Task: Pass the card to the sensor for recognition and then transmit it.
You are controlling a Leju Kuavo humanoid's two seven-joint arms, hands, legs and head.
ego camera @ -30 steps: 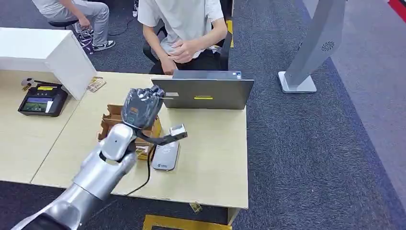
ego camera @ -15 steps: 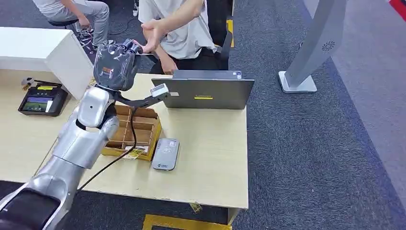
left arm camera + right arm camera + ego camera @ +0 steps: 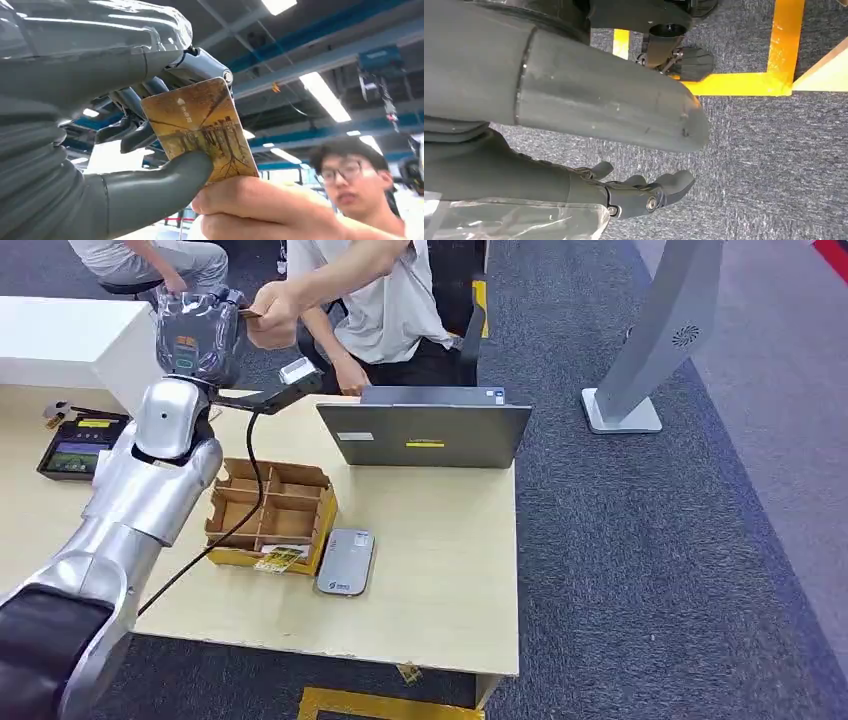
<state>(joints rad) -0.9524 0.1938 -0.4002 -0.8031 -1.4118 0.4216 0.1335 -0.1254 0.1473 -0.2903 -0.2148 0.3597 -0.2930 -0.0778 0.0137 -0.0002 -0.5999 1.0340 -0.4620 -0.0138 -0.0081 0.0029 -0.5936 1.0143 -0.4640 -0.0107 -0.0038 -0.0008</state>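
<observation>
Left hand (image 3: pixel 125 150) pinches thin brown-gold plastic card (image 3: pixel 200 130) between thumb and fingers, raised beyond grey laptop (image 3: pixel 425 430); person's hand (image 3: pixel 260 210) grips its free edge; likely light, stiff, slippery, best held by edges; right hand (image 3: pixel 624 192) empty, open with fingers extended.

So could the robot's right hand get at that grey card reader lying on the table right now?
Probably not as things stand. The right hand hangs low by the carpet, fingers apart and holding nothing, while the card reader lies on the table. Nothing covers the reader, so raising that arm might do.
</observation>
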